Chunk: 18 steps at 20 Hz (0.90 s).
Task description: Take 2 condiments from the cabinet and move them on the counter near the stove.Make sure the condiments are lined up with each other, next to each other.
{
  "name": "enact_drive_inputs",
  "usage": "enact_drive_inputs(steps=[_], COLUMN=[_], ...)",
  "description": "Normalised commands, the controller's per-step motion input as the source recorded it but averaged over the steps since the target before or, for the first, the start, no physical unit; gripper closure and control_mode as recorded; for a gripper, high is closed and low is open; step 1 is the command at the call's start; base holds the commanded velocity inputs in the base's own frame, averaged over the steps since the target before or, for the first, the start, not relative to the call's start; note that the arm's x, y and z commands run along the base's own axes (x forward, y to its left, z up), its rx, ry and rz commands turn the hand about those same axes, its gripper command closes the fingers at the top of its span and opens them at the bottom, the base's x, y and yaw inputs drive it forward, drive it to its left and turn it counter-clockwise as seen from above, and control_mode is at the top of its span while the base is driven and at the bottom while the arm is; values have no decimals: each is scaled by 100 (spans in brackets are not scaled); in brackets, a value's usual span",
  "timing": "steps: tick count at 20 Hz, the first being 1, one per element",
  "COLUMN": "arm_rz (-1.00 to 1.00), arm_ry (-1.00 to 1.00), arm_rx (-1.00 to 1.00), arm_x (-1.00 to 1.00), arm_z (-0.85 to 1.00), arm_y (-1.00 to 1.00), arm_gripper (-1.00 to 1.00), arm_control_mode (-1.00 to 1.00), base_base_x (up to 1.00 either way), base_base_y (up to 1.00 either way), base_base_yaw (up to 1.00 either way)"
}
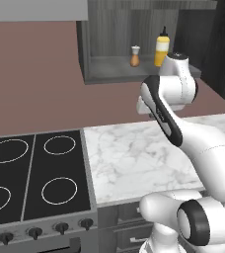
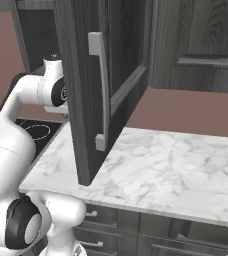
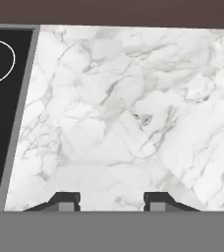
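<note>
Above counter [image 3: 133, 98] nr stove [image 3: 1, 123], tool [image 3: 111, 201] fingers apart, gripping nothing; both condiments on cabinet [image 1: 109, 69] shelf.

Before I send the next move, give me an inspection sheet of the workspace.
Surface: white marble counter, bare beside the stove.
Job's things: yellow squeeze bottle and brown shaker both upright on the cabinet shelf, apart from each other.
Clutter: nothing seen.
Claw: fingers apart, nothing between them, looking down at the counter beside the stove.
Cables: nothing seen.
Surroundings: cabinet door swung open over the counter; drawers below.
</note>
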Motion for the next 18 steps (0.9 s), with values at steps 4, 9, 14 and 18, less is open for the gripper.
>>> enact_drive_inputs(steps=[4,9,14,18], arm_rz=[0,-3,-5,-7], arm_ry=[-11,-50,-45,-32], arm_rx=[0,0,-2,0], arm_x=[0,-2,0,11], arm_z=[0,37,66,52], arm_y=[1,-5,-1,0], arm_gripper=[-100,-100,-100,-100], arm_control_mode=[-100,-100,-100,-100], base_base_x=[0,0,0,0], base_base_y=[0,0,0,0], base_base_yaw=[0,0,0,0])
